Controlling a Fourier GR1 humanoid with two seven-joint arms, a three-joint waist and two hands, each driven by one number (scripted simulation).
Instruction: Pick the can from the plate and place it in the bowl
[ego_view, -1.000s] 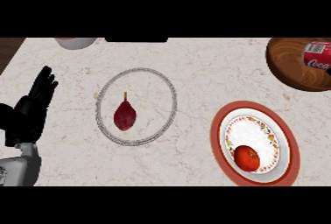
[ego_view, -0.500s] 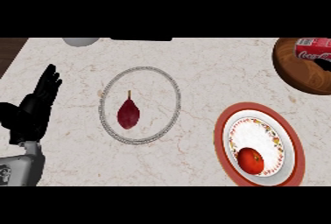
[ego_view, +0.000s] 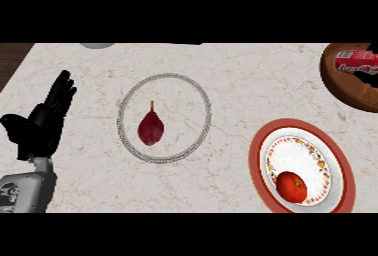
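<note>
A red can (ego_view: 356, 61) lies on its side in the brown wooden bowl (ego_view: 347, 90) at the top right corner, partly cut off by the view's edge. My left hand (ego_view: 42, 122) stands open at the left edge, fingers up, resting well away from the can. Black fingers of my right hand show at the right edge, at the can. Below the bowl, a red-rimmed plate (ego_view: 260, 150) carries a white patterned plate (ego_view: 299, 155) with a red tomato (ego_view: 292, 186) on it.
A silver-rimmed plate (ego_view: 164, 83) at the centre left holds a dark red, pointed vegetable (ego_view: 150, 127). A pale round object (ego_view: 97, 45) peeks in at the top edge. Dark wood (ego_view: 13, 60) borders the marble counter at the upper left.
Everything has slid right in the view across the frames; the bowl with the can is now further cut off at the right edge. The left hand keeps its open pose.
</note>
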